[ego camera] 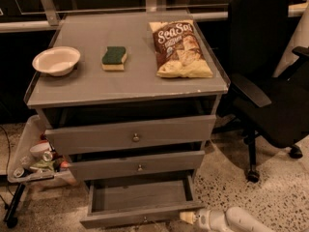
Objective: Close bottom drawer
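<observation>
Cabinet top (145,83), grey: we note three items in a row. White bowl (56,60) near the left edge, upright. Sponge (114,58), green face up over yellow, near the bowl and apart from it. Chip bag (181,49) lying flat at the right, print up.

Two upper drawers: top drawer (130,135) and middle drawer (137,166), each with a small round knob.

Left of the cabinet we see a clear tray (19,151) holding a small bowl and mixed clutter. Black office chair (270,86) stands to the right on a speckled floor (275,197).

Gripper (189,218): bottom edge of view, low right.
</observation>
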`<state>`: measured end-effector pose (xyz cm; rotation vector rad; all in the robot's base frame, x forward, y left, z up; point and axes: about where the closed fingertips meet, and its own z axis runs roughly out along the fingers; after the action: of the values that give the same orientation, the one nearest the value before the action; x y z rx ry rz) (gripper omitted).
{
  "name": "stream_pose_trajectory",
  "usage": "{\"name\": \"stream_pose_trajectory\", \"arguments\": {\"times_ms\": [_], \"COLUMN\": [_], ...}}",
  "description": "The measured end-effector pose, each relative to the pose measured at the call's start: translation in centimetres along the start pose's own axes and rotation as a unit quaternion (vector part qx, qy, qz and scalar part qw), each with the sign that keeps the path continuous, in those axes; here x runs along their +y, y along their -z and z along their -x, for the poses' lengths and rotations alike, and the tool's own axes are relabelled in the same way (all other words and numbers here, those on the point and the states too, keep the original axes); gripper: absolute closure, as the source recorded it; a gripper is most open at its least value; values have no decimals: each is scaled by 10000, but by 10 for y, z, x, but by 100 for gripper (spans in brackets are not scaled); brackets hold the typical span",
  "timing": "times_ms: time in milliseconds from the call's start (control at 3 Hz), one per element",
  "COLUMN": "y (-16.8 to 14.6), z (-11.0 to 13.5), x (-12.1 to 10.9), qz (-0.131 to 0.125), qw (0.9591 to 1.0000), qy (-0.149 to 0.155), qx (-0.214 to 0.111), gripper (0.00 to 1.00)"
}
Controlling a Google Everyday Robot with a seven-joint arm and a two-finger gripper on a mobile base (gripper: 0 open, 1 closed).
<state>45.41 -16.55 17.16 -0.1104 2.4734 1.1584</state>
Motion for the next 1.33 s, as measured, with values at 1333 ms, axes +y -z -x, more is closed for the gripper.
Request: {"name": "stream_pose_trajectory", "arguments": {"times_ms": [1333], "y": [-7], "z": [57], "x": [-13], "qz": [-189], "qw": [9976], "qy": [12], "qx": [-665], "gripper": [100]}}
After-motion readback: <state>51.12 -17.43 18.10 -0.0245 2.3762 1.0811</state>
